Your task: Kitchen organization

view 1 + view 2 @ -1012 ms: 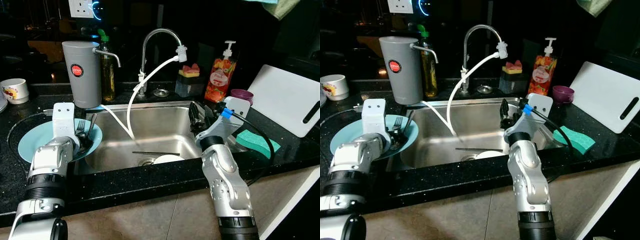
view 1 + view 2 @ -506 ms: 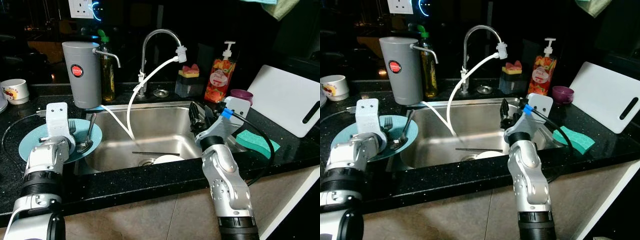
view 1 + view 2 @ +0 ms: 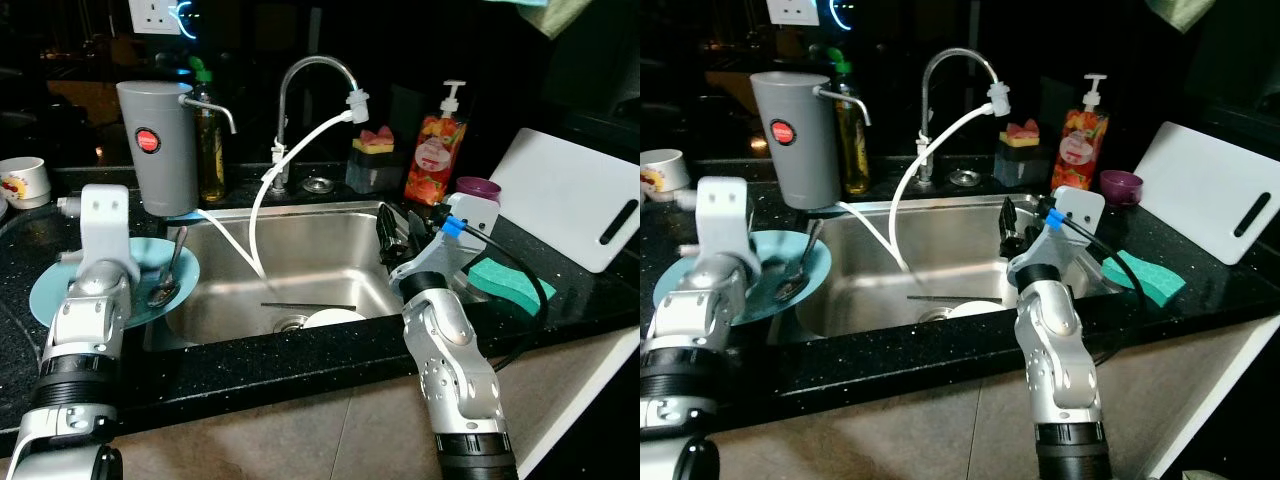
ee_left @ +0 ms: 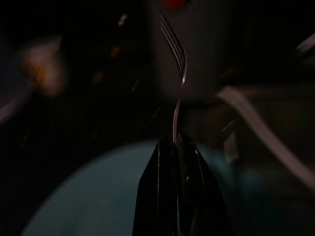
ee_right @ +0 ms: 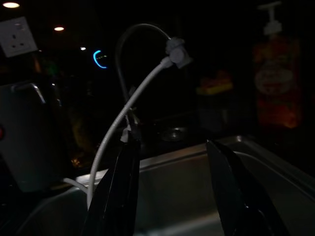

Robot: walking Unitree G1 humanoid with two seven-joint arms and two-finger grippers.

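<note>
My left gripper (image 4: 175,142) is shut on the handle of a metal fork (image 4: 178,73), which stands tines-up in front of the grey water filter (image 3: 155,145). In the eye views my left arm (image 3: 104,230) is raised over the light blue plate (image 3: 50,292) on the counter left of the sink. A spoon (image 3: 166,284) still lies on that plate. My right gripper (image 3: 395,228) hovers open and empty over the right side of the steel sink (image 3: 320,240). A white dish (image 3: 332,319) and a thin dark utensil (image 3: 308,306) lie on the sink bottom.
A faucet (image 3: 300,75) with a white hose (image 3: 262,210) stands behind the sink. An orange soap dispenser (image 3: 430,160), a purple cup (image 3: 478,190), a green sponge (image 3: 500,275) and a white cutting board (image 3: 565,200) are to the right. A mug (image 3: 20,180) sits far left.
My left arm has risen off the plate, taking the fork with it; the spoon stays on the plate. The right arm has not moved. The camera shifted slightly.
</note>
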